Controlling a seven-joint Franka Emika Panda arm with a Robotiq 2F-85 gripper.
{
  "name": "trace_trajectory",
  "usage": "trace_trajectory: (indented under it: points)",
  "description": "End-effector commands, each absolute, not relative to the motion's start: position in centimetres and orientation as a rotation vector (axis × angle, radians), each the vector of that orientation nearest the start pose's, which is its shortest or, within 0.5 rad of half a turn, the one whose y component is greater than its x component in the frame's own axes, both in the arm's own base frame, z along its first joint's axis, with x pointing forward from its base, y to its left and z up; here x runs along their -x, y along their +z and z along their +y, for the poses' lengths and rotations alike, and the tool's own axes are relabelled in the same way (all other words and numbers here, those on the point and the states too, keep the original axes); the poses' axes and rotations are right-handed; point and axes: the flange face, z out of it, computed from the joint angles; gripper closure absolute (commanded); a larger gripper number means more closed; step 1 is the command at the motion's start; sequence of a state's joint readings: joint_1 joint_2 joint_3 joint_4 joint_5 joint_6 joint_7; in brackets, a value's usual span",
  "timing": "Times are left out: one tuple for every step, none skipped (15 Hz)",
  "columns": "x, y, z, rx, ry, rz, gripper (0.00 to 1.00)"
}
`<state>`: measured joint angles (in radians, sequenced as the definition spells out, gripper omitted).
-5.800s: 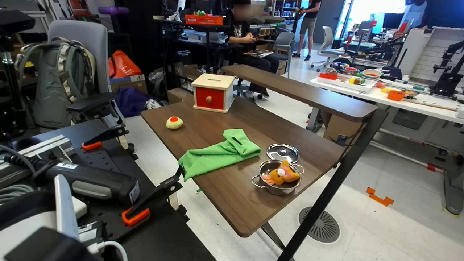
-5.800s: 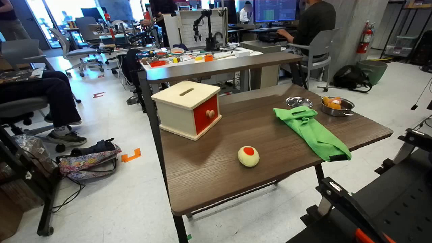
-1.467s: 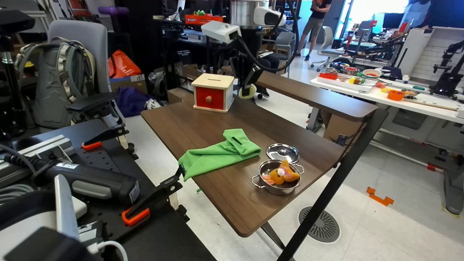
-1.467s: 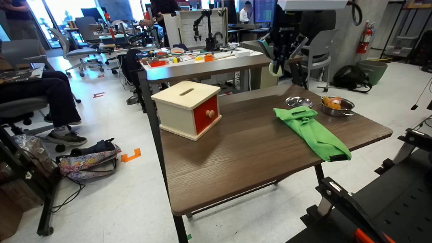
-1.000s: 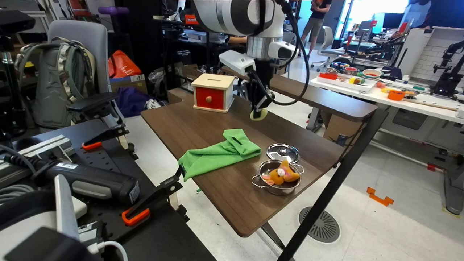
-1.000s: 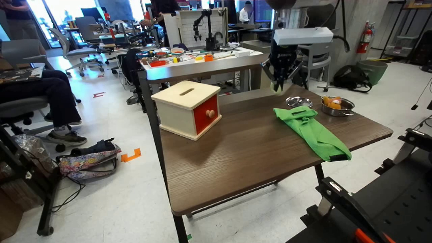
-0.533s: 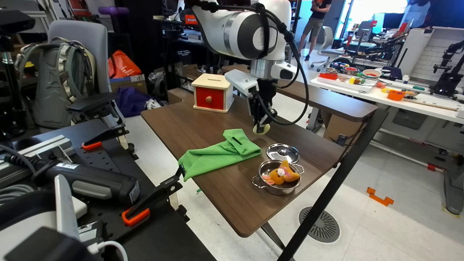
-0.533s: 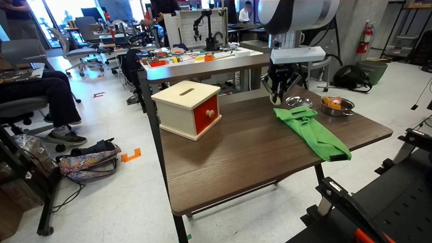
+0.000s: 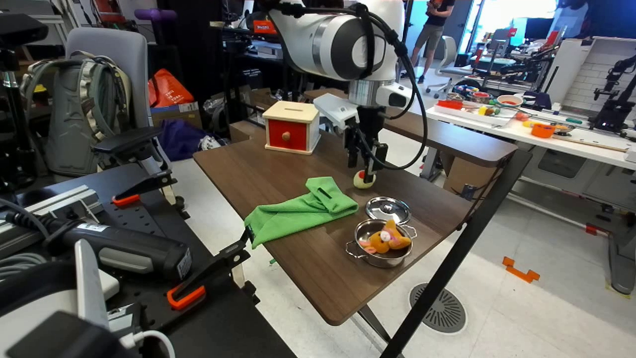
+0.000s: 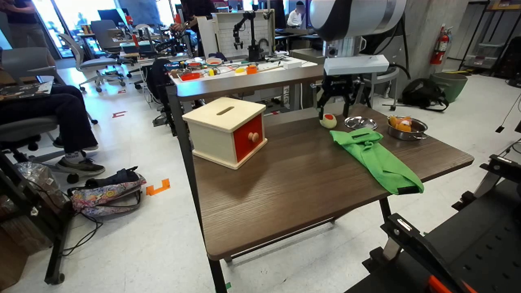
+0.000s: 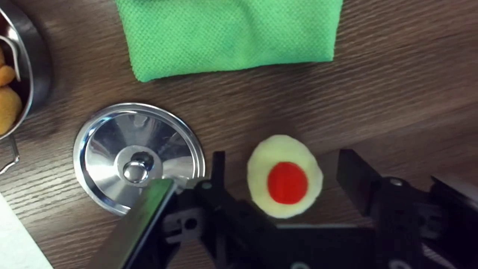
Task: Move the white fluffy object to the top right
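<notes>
White fluffy object (image 11: 285, 176), lower right of wrist-view centre, between spread fingers of gripper (image 11: 282, 162): presumably release, upward withdrawal due next.

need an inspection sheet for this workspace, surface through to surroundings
Surface: brown table, cloth overhanging one edge.
Job's things: white ball, red-spotted side up, apparently resting on the table.
Clutter: lid beside the pot, orange toy in the pot, wooden box.
Fingers: open, one either side of the ball, gaps visible in the wrist view.
Cables: black cable looping beside the arm.
Surroundings: person standing in the background; backpack on a chair.
</notes>
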<state>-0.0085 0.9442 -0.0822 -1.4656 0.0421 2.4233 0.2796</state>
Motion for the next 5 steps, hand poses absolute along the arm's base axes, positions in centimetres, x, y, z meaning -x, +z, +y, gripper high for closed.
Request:
trace_trajectory:
  points:
    - [-70.2,15.1,-4.9,3.057,-0.047,0.565,0.00]
    - [-69.7,16.3,-4.6,3.030,-0.071,0.556,0.00]
    - [-68.8,17.8,-4.4,2.995,-0.094,0.533,0.00]
    - [-68.3,19.0,-4.4,2.971,-0.103,0.510,0.00]
    - [-70.5,15.9,-4.3,3.026,-0.076,0.554,0.00]
